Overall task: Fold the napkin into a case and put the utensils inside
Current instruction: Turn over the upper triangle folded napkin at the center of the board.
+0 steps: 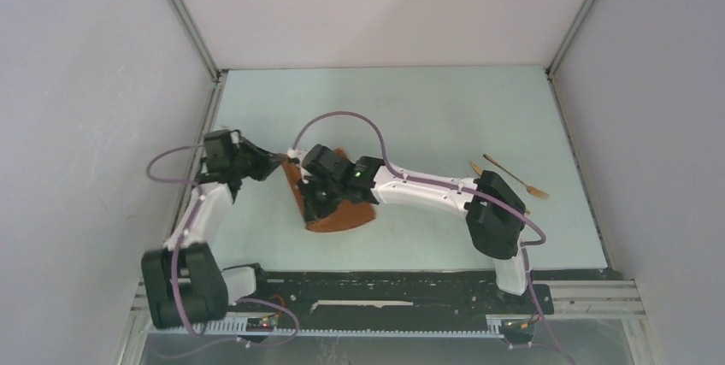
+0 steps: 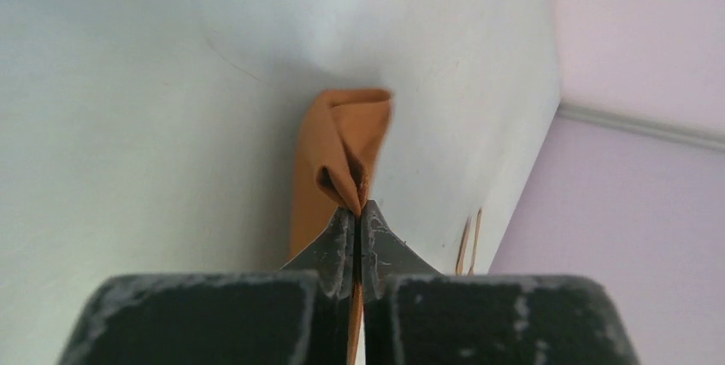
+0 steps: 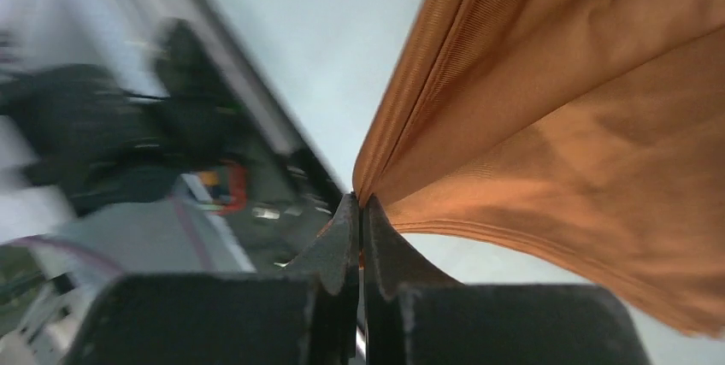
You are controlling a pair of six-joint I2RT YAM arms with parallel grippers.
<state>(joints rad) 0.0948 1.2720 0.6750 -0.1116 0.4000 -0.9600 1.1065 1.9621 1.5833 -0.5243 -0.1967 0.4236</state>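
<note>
walls (image 1: 77,83): pale lilac | table (image 1: 410,108): pale green | light: even

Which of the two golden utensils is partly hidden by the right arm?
The left utensil; the right utensil beside it lies uncovered, fully in view.

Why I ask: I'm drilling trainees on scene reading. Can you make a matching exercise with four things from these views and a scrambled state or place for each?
Things:
1. left gripper
2. right gripper
3. napkin
4. utensils

States or places:
A. golden, lying untouched on the right side of the table
B. shut on a small folded tip
C. rust-orange, pinched by both grippers
D. shut on the edge of a broad draped sheet

Pairs: 1-B, 2-D, 3-C, 4-A.
</note>
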